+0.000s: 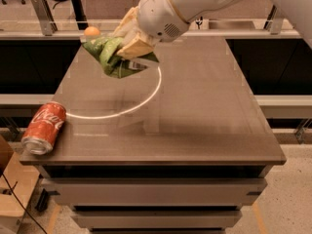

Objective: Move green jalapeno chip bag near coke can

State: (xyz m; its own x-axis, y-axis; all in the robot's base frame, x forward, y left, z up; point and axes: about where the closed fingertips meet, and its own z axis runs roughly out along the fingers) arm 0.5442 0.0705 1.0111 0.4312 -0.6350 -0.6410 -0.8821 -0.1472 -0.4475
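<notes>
green jalapeno chip bag [118,58]: in the air over the back-left part of the table [204,121], crumpled, clear of the surface. The top of the bag is covered by the gripper [127,46], so only the lower folds show. Print on the bag is not readable, just green with a pale patch near the lower right.

Gripper is pinching the bag from above, tan fingers [131,47] pressed onto it. The contact line itself is hard to make out. White arm [195,4] comes in from the upper right, cut off by the top and right edges.

coke can [44,127]: on its side at the table's front-left corner, silver end facing front. White script reads "Coca-Cola", partly wrapped round the curve. Well apart from the bag.

orange fruit [91,31]: back-left edge of the table, lower part hidden behind the bag.

A white ring [146,99] marks the tabletop, its back part hidden under the bag.
</notes>
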